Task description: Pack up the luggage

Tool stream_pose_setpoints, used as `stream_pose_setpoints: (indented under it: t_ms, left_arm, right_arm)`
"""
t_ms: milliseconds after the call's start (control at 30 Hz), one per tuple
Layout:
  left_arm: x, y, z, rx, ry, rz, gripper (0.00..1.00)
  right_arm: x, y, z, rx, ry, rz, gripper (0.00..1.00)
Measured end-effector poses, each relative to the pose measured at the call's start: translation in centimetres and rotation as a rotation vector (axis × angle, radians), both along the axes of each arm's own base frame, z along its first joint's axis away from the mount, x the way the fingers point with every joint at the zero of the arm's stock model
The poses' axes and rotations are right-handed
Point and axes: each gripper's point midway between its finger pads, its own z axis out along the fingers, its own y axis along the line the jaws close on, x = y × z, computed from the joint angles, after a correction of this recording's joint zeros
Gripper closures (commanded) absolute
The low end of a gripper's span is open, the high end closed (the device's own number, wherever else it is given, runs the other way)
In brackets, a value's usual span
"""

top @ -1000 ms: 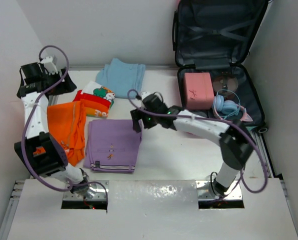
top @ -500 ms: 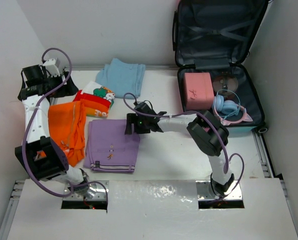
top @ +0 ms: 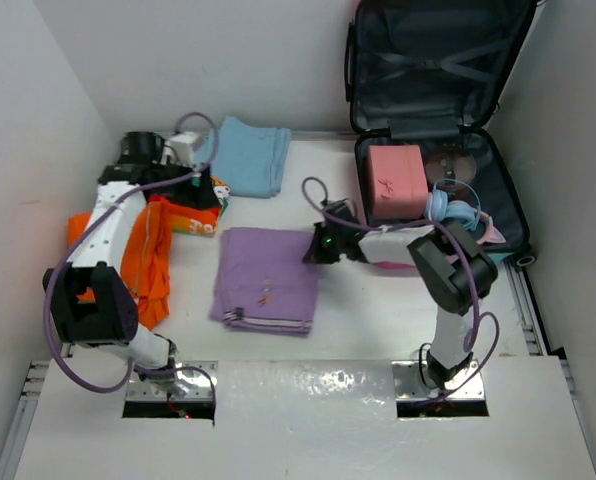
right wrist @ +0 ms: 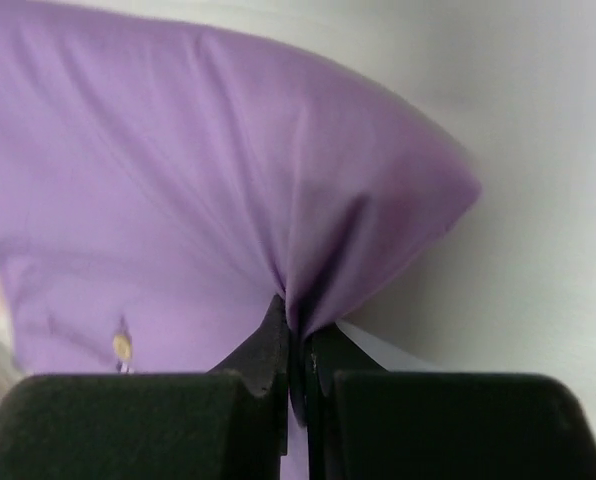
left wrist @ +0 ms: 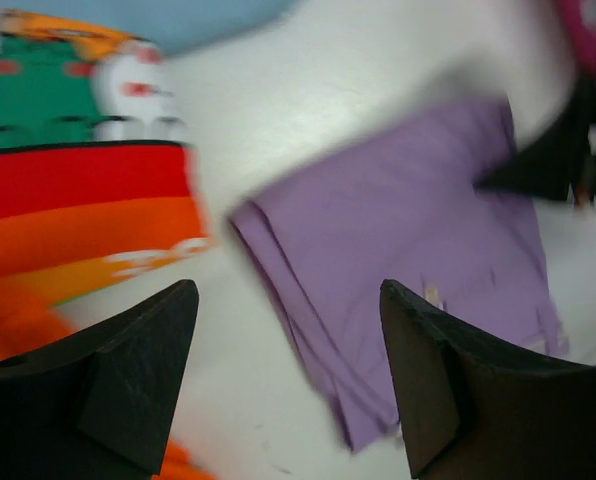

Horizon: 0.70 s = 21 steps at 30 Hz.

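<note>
The luggage (top: 511,222) lies open at the back right, its lid propped against the wall, with a small pink case (top: 396,182) and blue headphones (top: 456,214) in its base. A folded purple garment (top: 268,275) lies mid-table. My right gripper (top: 321,245) is shut on its right edge; in the right wrist view the purple cloth (right wrist: 178,180) bunches into the closed gripper (right wrist: 300,335). My left gripper (top: 200,192) hovers open over the printed red garment; in its own view bare table and part of the purple garment (left wrist: 408,260) show between its fingers.
A light blue folded garment (top: 244,152) lies at the back. A red, green and white printed garment (top: 191,212) and an orange one (top: 144,258) lie at the left. Walls close in on the left, back and right.
My right gripper has shut on the purple garment's edge and dragged it to the right. The left arm has swung from the left wall to above the printed garment.
</note>
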Motion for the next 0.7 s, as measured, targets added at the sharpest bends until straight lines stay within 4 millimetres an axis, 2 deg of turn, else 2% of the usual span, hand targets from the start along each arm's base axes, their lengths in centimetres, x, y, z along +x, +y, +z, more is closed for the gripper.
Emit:
stream_pose_setpoints:
  t_ms: [67,100,167,300,400,467,567,700]
  left_arm:
    - [-1.3,-3.3,-1.5,-0.020,0.047,-0.086,0.27]
    - [-2.1,-4.4,-2.6,-0.026,0.078,-0.109,0.25]
    - [-3.7,-5.8,-5.3,-0.023,0.149,-0.127,0.22]
    - [-7.1,-8.2,-10.6,0.029,0.292,-0.134,0.18]
    - [-8.7,-10.2,-14.1,0.041,0.364,-0.120,0.17]
    - [-8.8,-10.4,-15.8,0.052,0.398,-0.078,0.17]
    - [-7.5,-10.1,-18.4,0.076,0.432,0.018,0.17]
    - [-4.8,-9.8,-18.4,0.077,0.384,0.124,0.20]
  right_arm:
    - [1.7,-3.4,0.0,-0.063,-0.024,-0.012,1.00]
    - [2.6,-5.0,0.1,-0.100,-0.043,-0.014,1.00]
    - [3.3,-6.8,0.1,-0.155,-0.067,0.003,1.00]
    - [3.2,-7.0,0.1,-0.197,-0.102,0.035,1.00]
    - [3.0,-7.1,0.1,-0.210,-0.124,0.032,1.00]
    - [3.0,-7.0,0.2,-0.218,-0.132,0.033,1.00]
    - [2.9,-6.9,0.2,-0.240,-0.150,0.046,1.00]
    - [2.5,-6.2,0.4,-0.266,-0.163,0.084,1.00]
